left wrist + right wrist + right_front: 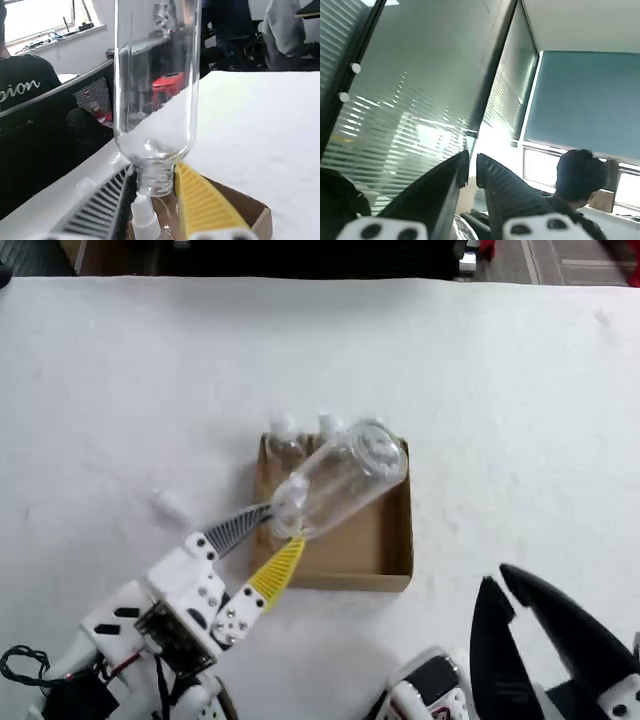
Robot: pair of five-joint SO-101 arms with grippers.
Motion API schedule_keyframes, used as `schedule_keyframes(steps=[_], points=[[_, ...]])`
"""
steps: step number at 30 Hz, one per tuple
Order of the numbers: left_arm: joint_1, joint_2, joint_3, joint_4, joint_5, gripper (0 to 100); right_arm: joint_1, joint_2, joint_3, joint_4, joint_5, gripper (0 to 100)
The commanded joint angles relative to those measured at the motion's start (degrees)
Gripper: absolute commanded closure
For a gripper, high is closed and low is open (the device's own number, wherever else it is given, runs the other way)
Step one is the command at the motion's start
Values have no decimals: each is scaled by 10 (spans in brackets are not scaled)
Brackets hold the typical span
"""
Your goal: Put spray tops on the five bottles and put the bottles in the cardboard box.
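A white table (480,370) is spreading across the scene under even light, its far edge meeting a dark strip. Past it, at the far right, grey tiled floor (560,258) is showing.

In the left wrist view, daylight is coming through a window (35,17) over a cluttered sill. A white wall (75,50) is running beneath it. A black mesh chair back (65,125) is standing beside the table, and a red stool (167,85) is sitting farther off.

In the right wrist view, slatted blinds (405,110) are catching light beside a dark frame (495,65). A teal shade (590,95) is hanging under a white ceiling (580,20), with bright panes (540,167) glowing beneath it.
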Motion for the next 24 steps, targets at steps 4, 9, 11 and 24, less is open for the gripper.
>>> schedule_keyframes(steps=[4,9,11,24], points=[[47,-5,-10,26,-4,978,-69,99,78,17,69,982],[57,-6,-11,50,-4,978,-68,116,94,3,94,982],[57,-6,-11,50,-4,978,-65,117,95,4,94,982],[53,-6,-79,115,-6,978,105,113,226,-87,91,982]])
